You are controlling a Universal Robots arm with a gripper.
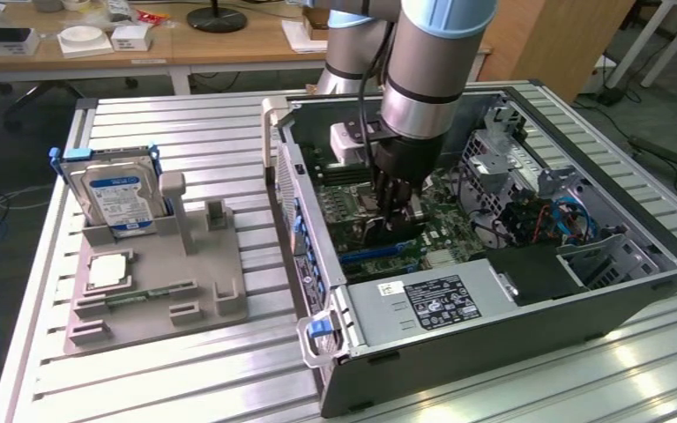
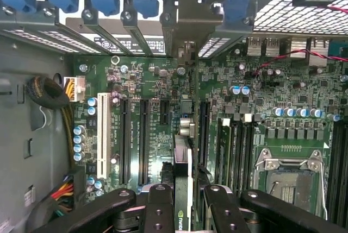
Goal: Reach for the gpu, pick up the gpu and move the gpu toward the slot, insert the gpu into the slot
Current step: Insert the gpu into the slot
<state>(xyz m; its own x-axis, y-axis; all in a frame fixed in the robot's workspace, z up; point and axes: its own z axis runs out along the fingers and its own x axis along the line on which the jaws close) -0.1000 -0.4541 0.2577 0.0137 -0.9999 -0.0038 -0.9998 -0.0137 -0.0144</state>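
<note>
The gpu [image 2: 184, 151] stands on edge inside the computer case [image 1: 621, 300] (over the motherboard [image 2: 272, 97]), between the pincer [image 2: 184, 206] fingers.

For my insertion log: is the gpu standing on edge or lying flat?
On edge: the gpu stands vertical over the motherboard, clamped in the pincer.

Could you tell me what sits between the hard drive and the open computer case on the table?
In the exterior view, the grey fixture tray's upright posts stand between the hard drive and the computer case, then bare ribbed table.

The fingers [image 2: 163, 211] hide the gpu's [image 2: 184, 189] lower edge.
</note>
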